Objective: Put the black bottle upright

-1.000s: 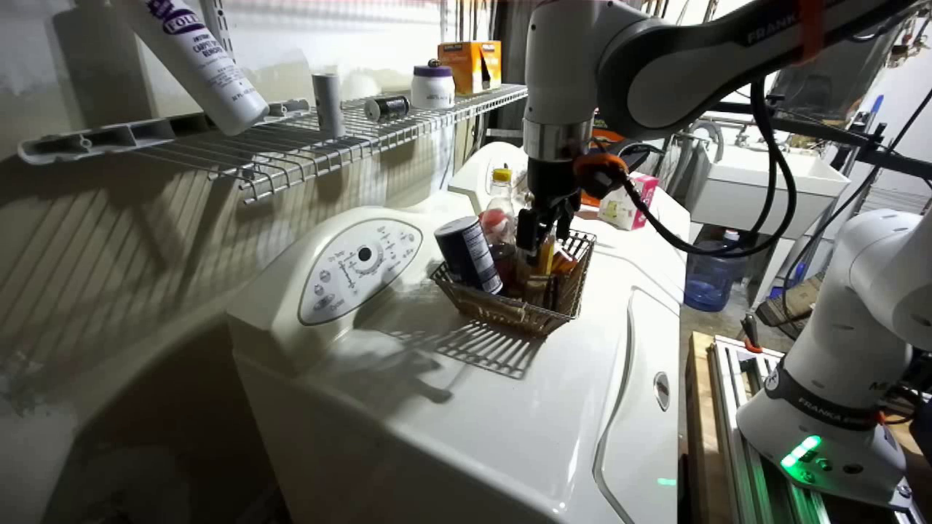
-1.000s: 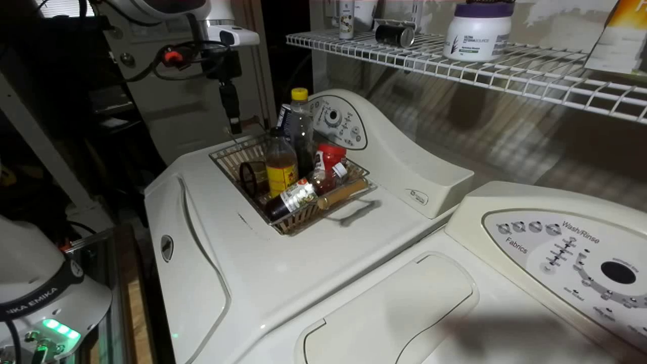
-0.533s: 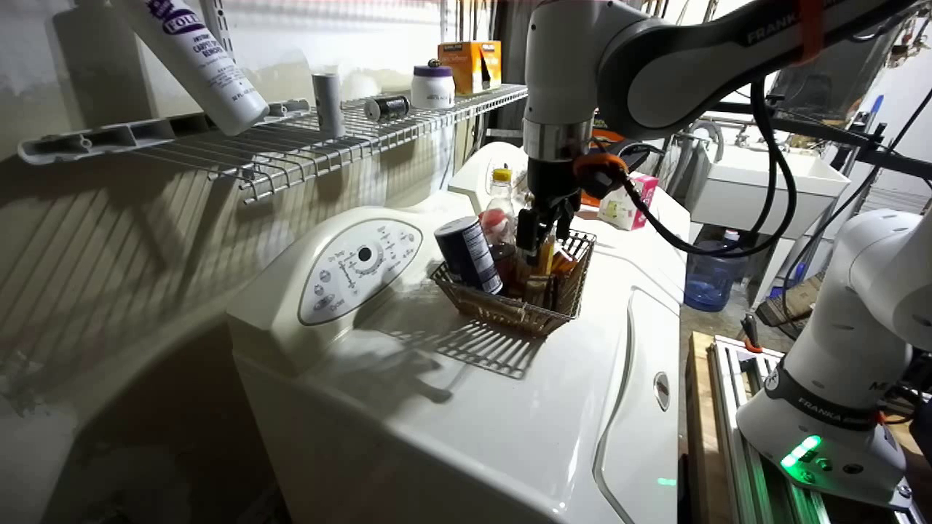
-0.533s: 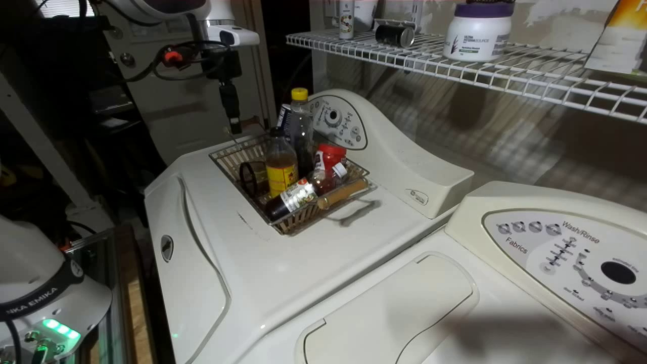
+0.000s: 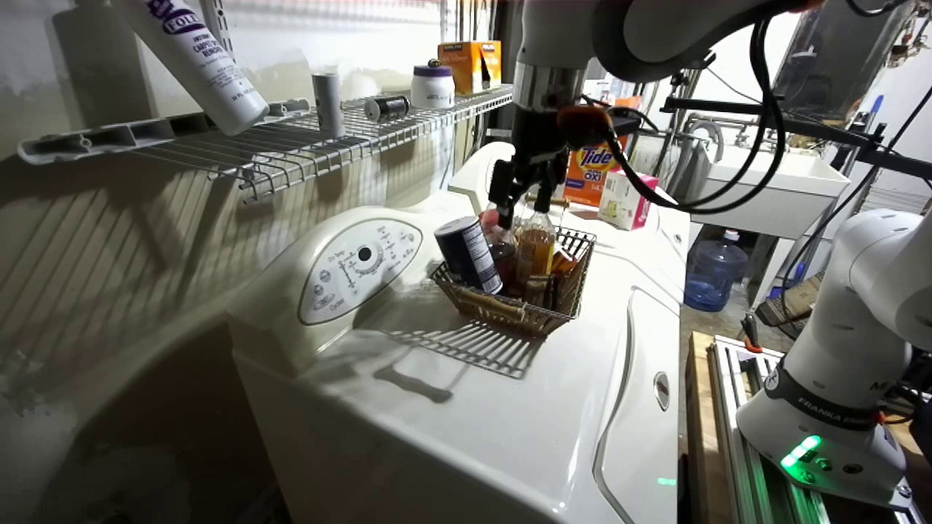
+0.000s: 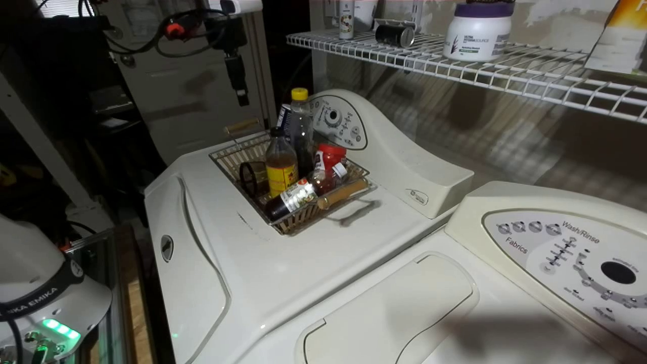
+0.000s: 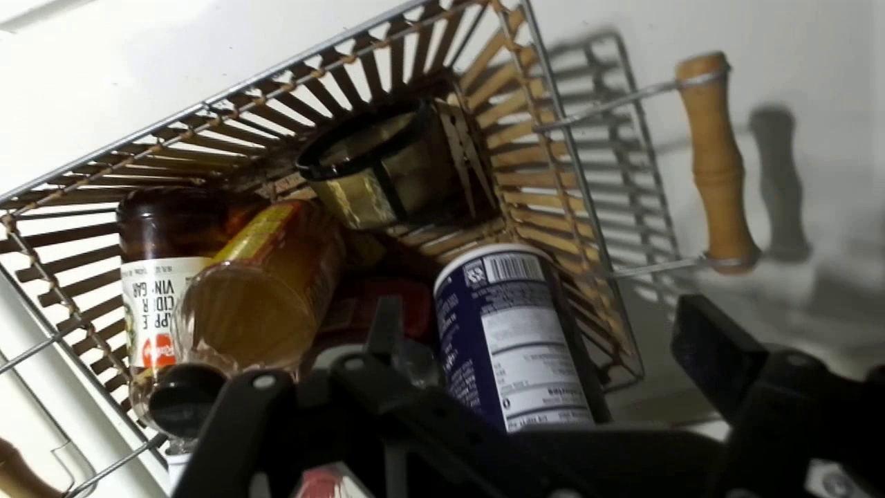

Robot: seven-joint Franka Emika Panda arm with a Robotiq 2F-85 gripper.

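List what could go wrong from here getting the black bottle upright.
1. The black bottle lies on its side on the wire shelf, so a careless nudge might roll it.
2. It lies between an upright slim cylinder and the purple-lidded jar; a wide approach could knock either.
3. The open gripper looks to be above the basket; heading for the shelf, it might clip the yellow-capped bottle.

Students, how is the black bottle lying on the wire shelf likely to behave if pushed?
The black bottle would probably roll if pushed across its length: it is a cylinder lying on its side. Gaps in the wire shelf may catch it. Its rounded side could slip from an off-centre grip.
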